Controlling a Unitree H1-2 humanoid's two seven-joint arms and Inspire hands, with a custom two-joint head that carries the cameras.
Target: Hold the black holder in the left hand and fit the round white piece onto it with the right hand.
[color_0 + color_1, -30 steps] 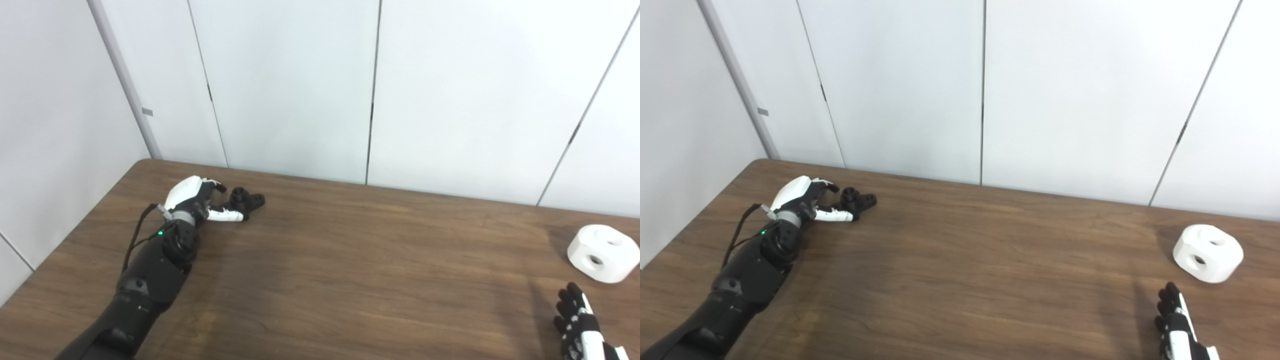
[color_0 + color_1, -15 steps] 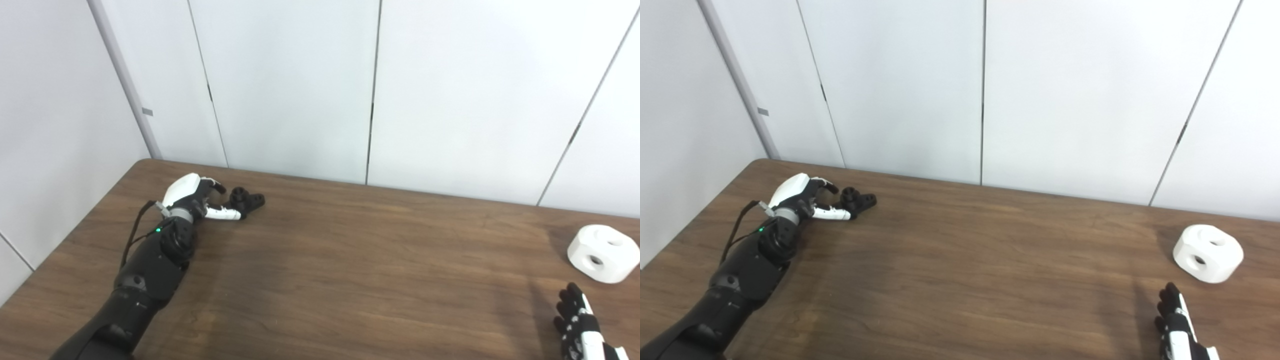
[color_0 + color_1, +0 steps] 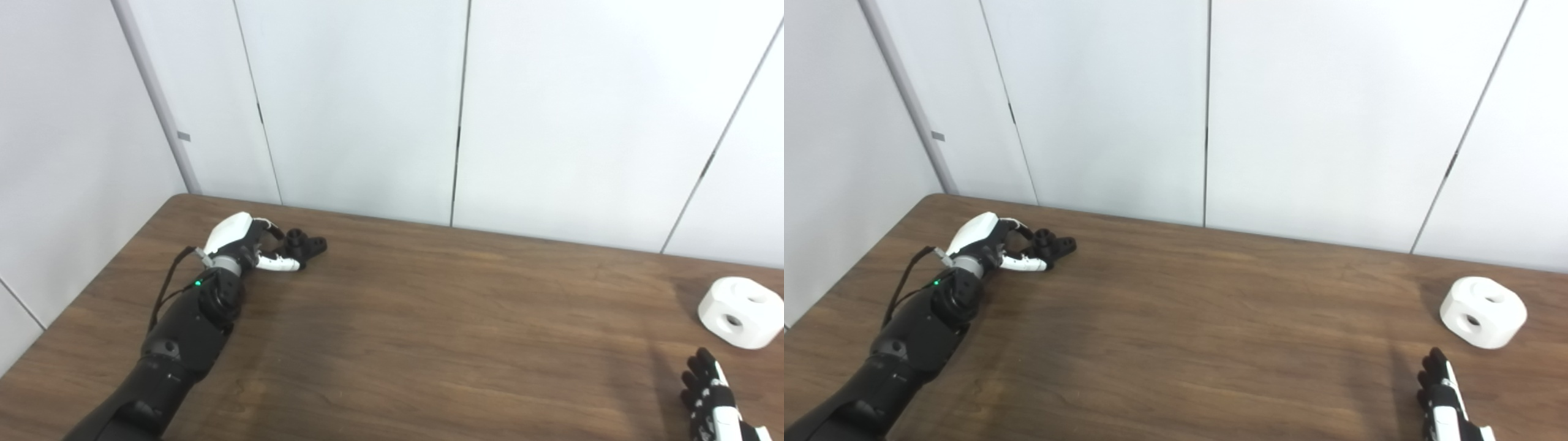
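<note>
In the left eye view, the left hand (image 3: 245, 245) sits at the left of the frame on the brown table (image 3: 429, 331), fingers curled loosely and apart, with the black holder (image 3: 304, 245) lying just past the fingertips. Whether they already touch it I cannot tell; nothing shows a closed grasp. The round white piece (image 3: 740, 311) rests at the far right edge, well apart from the holder. The right hand (image 3: 710, 401) shows only partly at the lower right corner, fingers spread flat and holding nothing, near the white piece.

In the right eye view, the same layout reads a little more clearly: the holder (image 3: 1055, 245) lies on the table in front of the left hand's white thumb (image 3: 1026, 264). To do this grasp well, the hand should probably advance so the holder sits deep between thumb and fingers, then close evenly, so the small part is not nudged away toward the wall.
</note>
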